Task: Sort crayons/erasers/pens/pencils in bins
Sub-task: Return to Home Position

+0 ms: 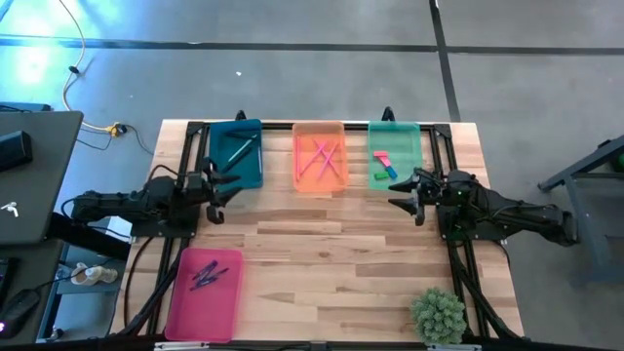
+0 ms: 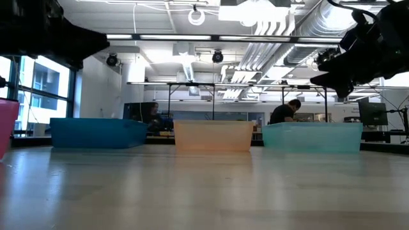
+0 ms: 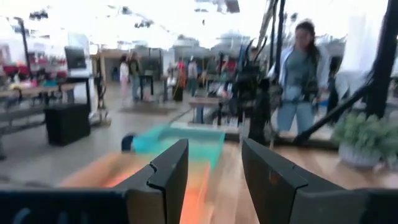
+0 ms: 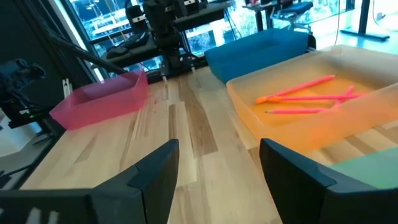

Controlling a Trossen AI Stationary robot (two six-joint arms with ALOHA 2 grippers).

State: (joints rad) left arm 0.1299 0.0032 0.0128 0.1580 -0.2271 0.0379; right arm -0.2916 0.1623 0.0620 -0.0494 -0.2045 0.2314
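Pale wood table [image 1: 331, 263] fills centre of high view. Small green plant [image 1: 438, 315] on its lower right corner. Black laptop [image 1: 29, 175] at left edge, off table. Yellow cable [image 1: 72, 70] on grey floor [image 1: 292, 78], upper left. Low view: distant person [image 2: 284, 112] right of centre, ceiling ducts [image 2: 281, 25] upper right. Left wrist view: standing person [image 3: 300, 68], upper right.

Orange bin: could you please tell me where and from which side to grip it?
I'd pinch the orange bin by its short wall toward the middle of the table, from straight above: that wall is thin and upright, the top is open, and the pink sticks seem clear of it.
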